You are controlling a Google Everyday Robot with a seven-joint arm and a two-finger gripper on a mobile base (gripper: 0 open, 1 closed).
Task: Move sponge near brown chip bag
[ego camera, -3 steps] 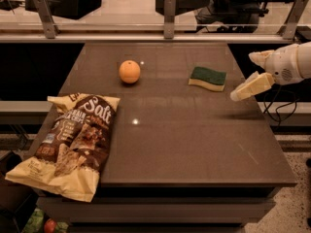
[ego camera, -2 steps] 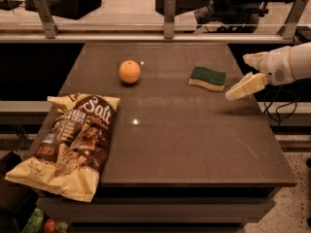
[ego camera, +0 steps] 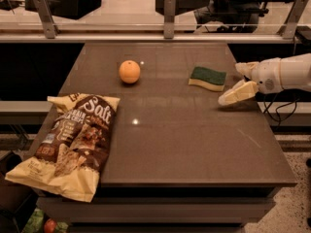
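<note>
Item: sponge (ego camera: 208, 77), green face up, lying on the far right part of the table (ego camera: 184, 149), its long axis running roughly across the tabletop. Item: gripper (ego camera: 240, 80), fingers spread and empty, hanging low just beside the sponge on the side of the table's right edge as the camera sees it, not touching it. Item: brown chip bag (ego camera: 73, 140), well apart at the near left corner and overhanging the edge; bare tabletop lies between, and the orange (ego camera: 129, 72) likely sits clear of a diagonal path.
</note>
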